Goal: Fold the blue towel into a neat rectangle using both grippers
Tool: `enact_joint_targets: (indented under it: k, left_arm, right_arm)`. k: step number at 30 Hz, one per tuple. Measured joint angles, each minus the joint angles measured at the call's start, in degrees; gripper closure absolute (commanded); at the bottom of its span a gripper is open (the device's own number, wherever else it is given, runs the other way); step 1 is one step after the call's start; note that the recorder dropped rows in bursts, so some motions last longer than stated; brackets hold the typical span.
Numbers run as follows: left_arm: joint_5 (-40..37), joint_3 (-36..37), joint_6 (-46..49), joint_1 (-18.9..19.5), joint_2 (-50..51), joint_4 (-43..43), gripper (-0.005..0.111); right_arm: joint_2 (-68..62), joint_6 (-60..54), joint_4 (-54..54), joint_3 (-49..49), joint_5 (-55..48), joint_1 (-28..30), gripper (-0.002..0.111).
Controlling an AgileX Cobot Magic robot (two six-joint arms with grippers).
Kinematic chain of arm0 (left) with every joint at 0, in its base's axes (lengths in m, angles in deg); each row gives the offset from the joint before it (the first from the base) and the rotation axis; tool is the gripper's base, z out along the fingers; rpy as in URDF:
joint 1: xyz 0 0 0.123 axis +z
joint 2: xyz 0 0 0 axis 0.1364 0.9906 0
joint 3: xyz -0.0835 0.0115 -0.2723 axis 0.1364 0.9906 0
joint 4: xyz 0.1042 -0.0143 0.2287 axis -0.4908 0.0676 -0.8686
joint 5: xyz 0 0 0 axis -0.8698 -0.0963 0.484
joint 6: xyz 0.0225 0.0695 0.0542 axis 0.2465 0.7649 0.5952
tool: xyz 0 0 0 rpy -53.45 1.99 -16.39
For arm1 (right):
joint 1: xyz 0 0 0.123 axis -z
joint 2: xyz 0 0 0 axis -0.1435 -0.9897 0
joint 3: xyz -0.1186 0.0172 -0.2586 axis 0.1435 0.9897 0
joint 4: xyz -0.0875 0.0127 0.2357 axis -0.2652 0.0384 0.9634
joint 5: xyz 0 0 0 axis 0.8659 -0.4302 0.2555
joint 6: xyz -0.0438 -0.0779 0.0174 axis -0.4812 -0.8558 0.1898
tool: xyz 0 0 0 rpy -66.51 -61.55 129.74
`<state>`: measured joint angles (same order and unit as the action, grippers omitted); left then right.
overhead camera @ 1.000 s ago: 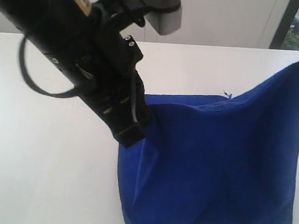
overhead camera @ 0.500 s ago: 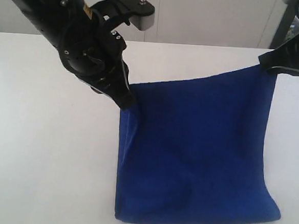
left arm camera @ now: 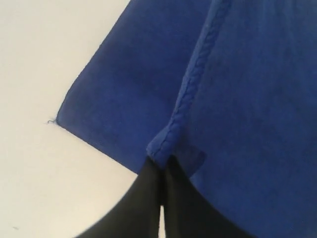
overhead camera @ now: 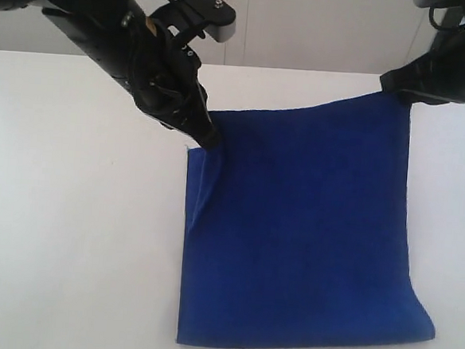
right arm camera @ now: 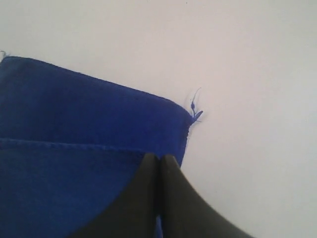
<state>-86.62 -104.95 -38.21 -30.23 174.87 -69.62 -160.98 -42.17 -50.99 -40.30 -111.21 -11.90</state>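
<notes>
A blue towel (overhead camera: 300, 235) lies doubled on a white worktop (overhead camera: 69, 235). Its folded near edge sits flat against the surface at the front of the exterior view, and its near right corner splays slightly outward. From there the cloth's upper layer rises off the worktop to its far edge, where two black tools have it by the corners.

The left tool (overhead camera: 205, 138), at the end of a thick black arm (overhead camera: 107, 30) reaching in from the upper left, is closed tight on the far left corner. A narrow pleat falls from its grip down the towel's left side. The left wrist view shows its two fingers pressed together on a stitched hem (left arm camera: 190, 94) of the upper layer, with a lower layer's corner lying on the worktop beyond.

The right tool (overhead camera: 398, 86), coming in from the upper right, is likewise clamped on the far right corner. In the right wrist view its fingers pinch the upper layer's edge, just short of the lower layer's corner. There a small thread tag (right arm camera: 194, 110) sticks out onto the bare worktop.

Behind the worktop stands a pale panelled wall (overhead camera: 330, 30).
</notes>
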Motion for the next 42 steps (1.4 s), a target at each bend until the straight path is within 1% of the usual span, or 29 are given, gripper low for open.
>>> enact_joint_targets:
  k: [9,17,21,23,25,30,36,38,39,41,42]
  left_arm:
    - [7.42,0.00,0.37,0.14,3.50,-0.20,0.107]
    - [14.22,0.00,0.37,3.42,9.44,-0.73,0.107]
    - [16.92,0.00,0.37,3.46,10.45,-0.89,0.107]
    - [19.55,0.00,0.37,4.23,10.91,-0.91,0.107]
    - [20.96,0.00,0.37,5.20,11.98,-0.69,0.107]
    - [25.38,0.00,0.47,5.85,17.40,-0.20,0.107]
    - [26.86,0.00,0.47,5.85,18.63,-0.20,0.107]
    - [26.98,0.00,0.47,5.85,18.75,-0.20,0.103]
    - [26.98,0.00,0.47,5.85,18.75,-0.20,0.099]
    - [26.98,0.00,0.58,5.85,18.75,-0.20,0.088]
    - [26.98,0.00,0.58,5.85,18.75,-0.20,0.083]
  right_arm:
    - [-8.38,0.00,0.89,-1.78,6.26,0.00,0.108]
    - [-14.87,-0.26,3.04,-2.05,12.91,0.00,0.108]
    - [-16.32,-0.36,3.15,-4.07,13.40,-0.36,0.108]
    - [-17.34,-0.36,3.52,-7.19,13.75,-0.45,0.108]
    - [-18.86,-0.36,3.76,-8.05,13.84,-0.59,0.108]
    - [-25.41,-0.36,4.30,-8.44,15.39,-1.03,0.108]
    - [-27.40,-1.63,4.30,-8.44,16.65,-1.51,0.108]
    - [-27.40,-1.64,4.30,-8.44,16.94,-1.63,0.108]
    - [-27.40,-1.64,4.30,-8.44,17.12,-1.63,0.108]
    - [-27.40,-1.64,4.30,-8.44,17.55,-1.63,0.103]
    - [-27.40,-1.64,4.30,-8.44,17.67,-1.63,0.099]
